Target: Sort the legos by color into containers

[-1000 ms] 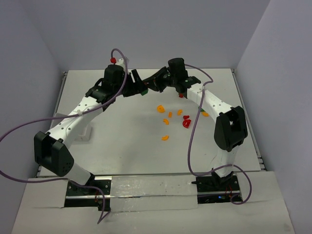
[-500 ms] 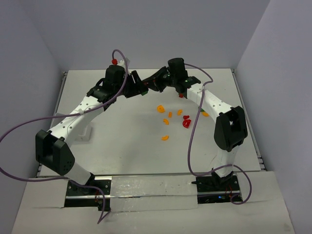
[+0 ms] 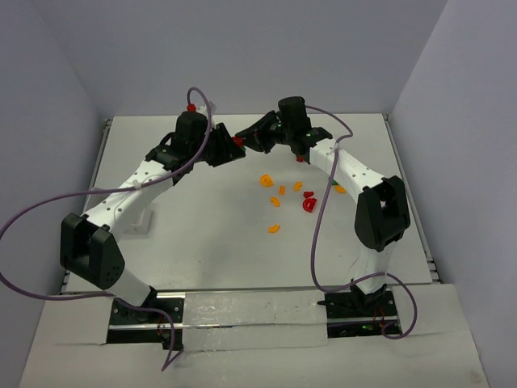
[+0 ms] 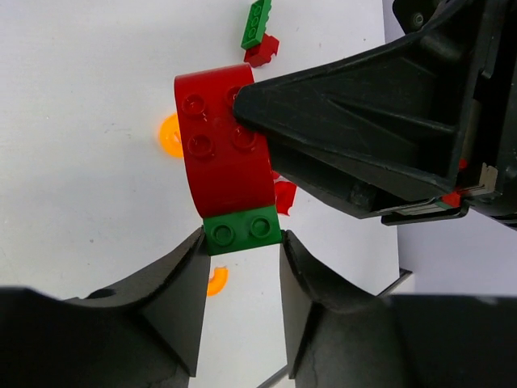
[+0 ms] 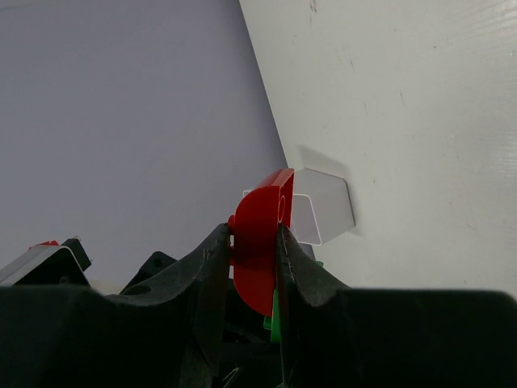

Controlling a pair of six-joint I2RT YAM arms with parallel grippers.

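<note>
Top external, white table [image 3: 202, 214], grey walls [image 3: 242, 48], right tool [image 5: 254, 242] clamping red half-disc [image 4: 222, 149], left tool [image 4: 242, 263] flanking green block [image 4: 242, 230], grip unclear

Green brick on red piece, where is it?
Left wrist view, centre: green brick inside the left gripper, joined to the red piece the right gripper holds.

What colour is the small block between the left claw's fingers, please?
It's a green block, best in left wrist view.
</note>
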